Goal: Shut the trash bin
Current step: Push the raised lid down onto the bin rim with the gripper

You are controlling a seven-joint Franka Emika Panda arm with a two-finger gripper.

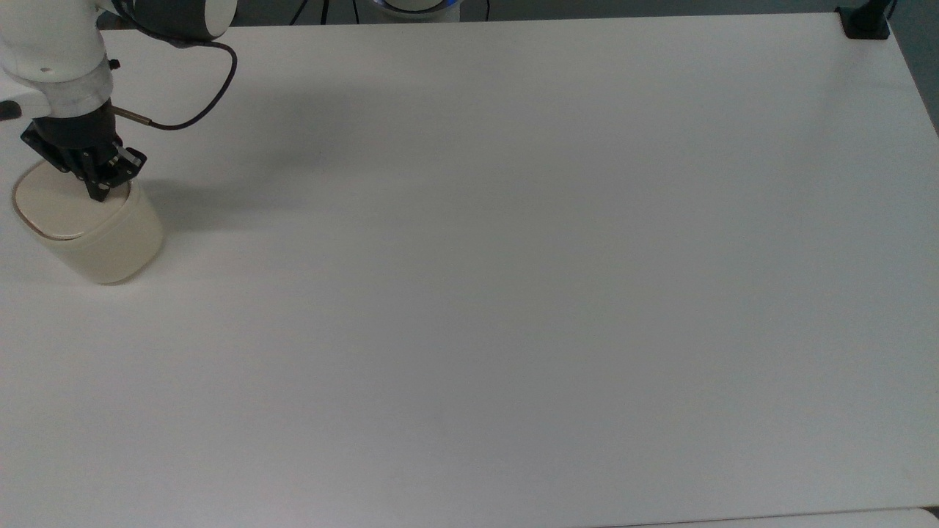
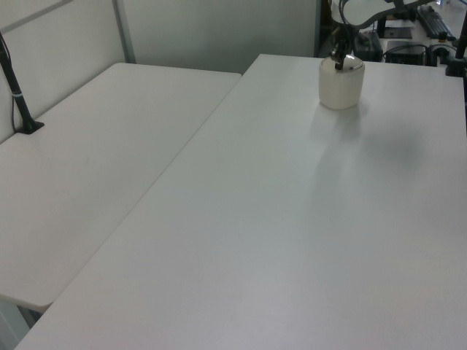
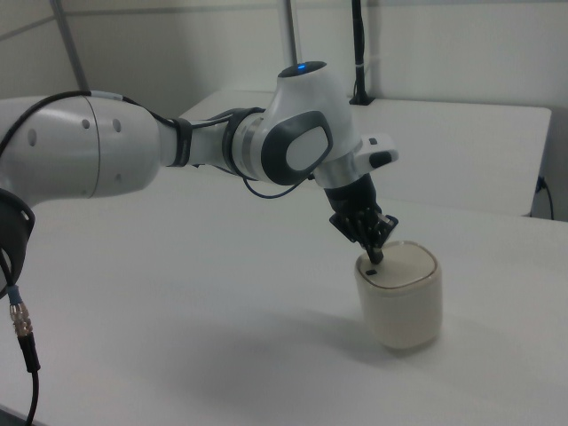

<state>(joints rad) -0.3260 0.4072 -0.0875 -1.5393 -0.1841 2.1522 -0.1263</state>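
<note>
The cream-white trash bin (image 1: pixel 99 246) stands at the far left of the table in the top view. Its flat lid (image 1: pixel 55 209) lies level in the rim and no tan interior shows. My gripper (image 1: pixel 99 193) points down with its fingertips together, shut, resting on the lid's edge on the top view's right. In the right view the gripper (image 3: pixel 375 256) touches the lid (image 3: pixel 404 264) near a small black mark, on the side of the trash bin (image 3: pixel 401 306) at the right view's left. The left view has the trash bin (image 2: pixel 341 84) far back, the gripper (image 2: pixel 338 64) on top.
A black cable (image 1: pixel 198 110) loops from the wrist over the table. A black clamp (image 1: pixel 866 22) sits at the top view's far right corner. The white table (image 1: pixel 513 293) stretches to the right of the bin. A second table (image 2: pixel 95 160) adjoins it in the left view.
</note>
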